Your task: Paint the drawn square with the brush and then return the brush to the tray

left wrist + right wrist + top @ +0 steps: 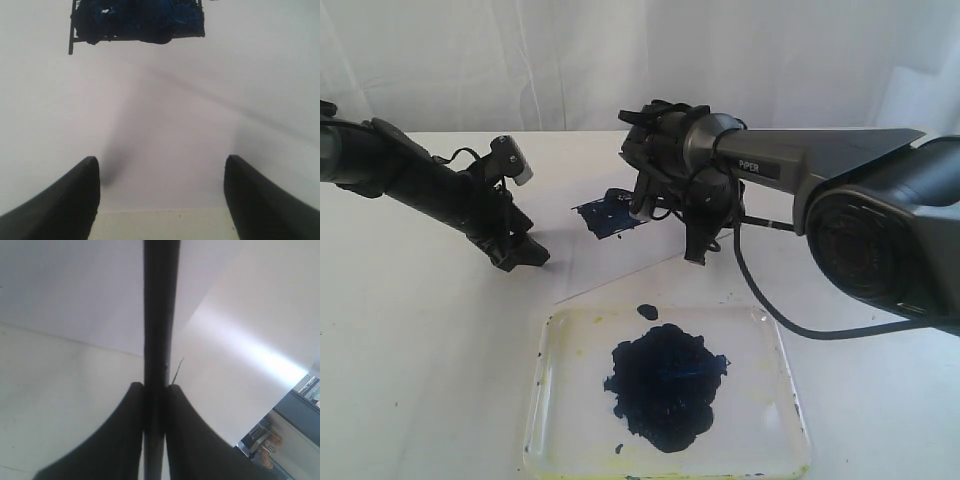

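Observation:
The drawn square (610, 215) on the white paper sheet (620, 262) is filled with dark blue-black paint; the left wrist view shows the same square (137, 20) with its thin outline showing at one side. My right gripper (697, 250) hangs just right of the square, shut on the brush (161, 315), whose black shaft runs straight out between the fingers (130, 440). The brush tip is out of view. My left gripper (523, 260) rests open at the paper's left edge with nothing between its fingers (75, 200). The clear tray (570, 420) lies in front.
A big dark paint blob (665, 385) and a smaller spot (647, 311) sit in the tray, which has yellowish stains. A black cable (760, 300) loops from the right arm down beside the tray. White table surface lies around the paper.

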Robot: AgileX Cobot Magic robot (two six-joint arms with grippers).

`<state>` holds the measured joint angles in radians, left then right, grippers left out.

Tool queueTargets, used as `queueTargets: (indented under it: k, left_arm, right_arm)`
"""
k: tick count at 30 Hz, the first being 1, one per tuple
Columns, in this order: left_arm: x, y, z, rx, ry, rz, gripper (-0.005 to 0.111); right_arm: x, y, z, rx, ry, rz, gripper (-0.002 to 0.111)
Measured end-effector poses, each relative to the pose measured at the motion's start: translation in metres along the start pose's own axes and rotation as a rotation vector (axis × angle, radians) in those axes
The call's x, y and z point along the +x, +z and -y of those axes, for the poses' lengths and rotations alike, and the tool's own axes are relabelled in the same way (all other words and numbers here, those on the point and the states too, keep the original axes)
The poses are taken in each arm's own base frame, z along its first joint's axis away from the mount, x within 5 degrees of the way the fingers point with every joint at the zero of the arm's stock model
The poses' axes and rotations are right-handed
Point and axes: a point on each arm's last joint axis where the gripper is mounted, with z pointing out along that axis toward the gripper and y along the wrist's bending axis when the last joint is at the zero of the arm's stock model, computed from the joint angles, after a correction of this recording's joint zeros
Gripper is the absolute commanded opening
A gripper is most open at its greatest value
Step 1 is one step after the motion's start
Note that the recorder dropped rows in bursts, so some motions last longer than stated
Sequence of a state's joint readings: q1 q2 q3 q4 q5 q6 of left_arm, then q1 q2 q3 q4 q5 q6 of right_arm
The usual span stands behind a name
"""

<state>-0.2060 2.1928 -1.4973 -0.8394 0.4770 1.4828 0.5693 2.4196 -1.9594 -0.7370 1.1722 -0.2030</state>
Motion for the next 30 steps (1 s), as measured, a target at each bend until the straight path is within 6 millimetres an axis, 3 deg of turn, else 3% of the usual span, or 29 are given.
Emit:
queueTargets:
  k: [8,20,30]
  left_arm:
    - [0.0,0.0,0.0,0.0,0.0,0.0,0.072]
    - [0.0,0.0,0.0,0.0,0.0,0.0,0.072]
    - [0.0,0.0,0.0,0.0,0.0,0.0,0.072]
  right_arm:
    - [0.001,0.0,0.0,0.005,0.04,-0.012,0.0]
    - [-0.008,-0.01,0.0,-0.067,0.048,0.129,0.0]
    - [-0.006,0.005,-0.006,-0.031,-0.015,0.032,0.0]
